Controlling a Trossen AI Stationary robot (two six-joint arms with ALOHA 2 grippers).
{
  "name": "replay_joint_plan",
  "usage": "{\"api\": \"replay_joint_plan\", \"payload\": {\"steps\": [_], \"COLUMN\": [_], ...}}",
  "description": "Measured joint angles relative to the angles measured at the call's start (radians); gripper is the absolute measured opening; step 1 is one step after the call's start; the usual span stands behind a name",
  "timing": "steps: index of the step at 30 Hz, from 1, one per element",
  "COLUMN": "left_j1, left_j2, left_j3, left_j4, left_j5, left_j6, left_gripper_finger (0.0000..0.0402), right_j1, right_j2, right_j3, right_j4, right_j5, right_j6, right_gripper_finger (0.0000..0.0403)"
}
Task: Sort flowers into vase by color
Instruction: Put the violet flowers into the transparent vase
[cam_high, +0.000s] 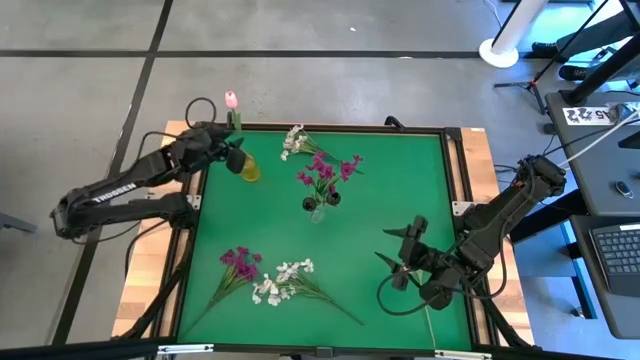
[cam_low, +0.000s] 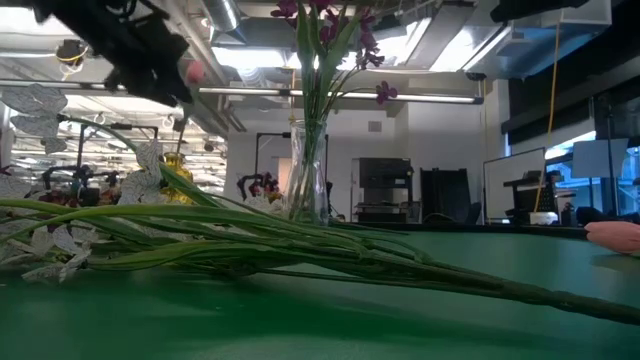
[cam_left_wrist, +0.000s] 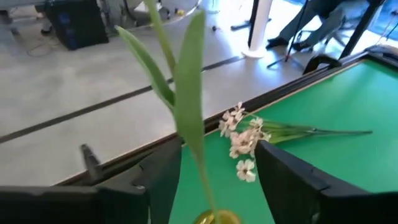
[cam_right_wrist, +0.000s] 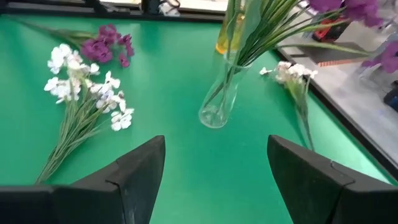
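Note:
A pale pink tulip (cam_high: 231, 98) stands with its green stem (cam_left_wrist: 200, 158) in a small yellow vase (cam_high: 248, 168) at the table's far left corner. My left gripper (cam_high: 233, 152) is open above that vase, with one finger on each side of the stem and a gap to both. A clear glass vase (cam_right_wrist: 219, 99) at mid-table holds magenta sprays (cam_high: 325, 175). One white spray (cam_high: 295, 140) lies by the far edge. A magenta spray (cam_high: 240, 262) and white sprays (cam_high: 285, 280) lie near the front. My right gripper (cam_high: 400, 258) hovers open over the right near area.
A pale pink bud (cam_low: 613, 234) lies on the green mat at the low view's right edge. The mat has a raised dark frame (cam_high: 455, 180). Bare green surface lies between the clear vase and my right gripper. Stands and desks are on the floor beyond the table.

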Motion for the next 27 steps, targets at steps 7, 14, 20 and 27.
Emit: {"api": "replay_joint_plan", "payload": {"steps": [7, 14, 20, 27], "left_j1": [-0.042, -0.164, -0.353, -0.541], "left_j2": [-0.001, -0.092, -0.216, -0.286], "left_j3": [0.187, 0.191, 0.134, -0.005], "left_j4": [-0.413, -0.486, -0.391, -0.081], "left_j5": [0.014, 0.262, 0.238, 0.278], "left_j6": [-0.160, -0.320, -0.394, -0.393], "left_gripper_finger": [0.0223, 0.0216, 0.0208, 0.0206], "right_j1": [0.000, 0.000, 0.000, -0.009], "right_j2": [0.000, 0.000, 0.000, 0.000], "right_j3": [0.000, 0.000, 0.000, 0.000], "right_j4": [-0.023, -0.160, -0.256, -0.254], "right_j5": [-0.063, -0.179, -0.264, -0.233], "right_j6": [0.053, 0.247, 0.410, 0.408], "right_gripper_finger": [0.0280, 0.0280, 0.0280, 0.0280]}}
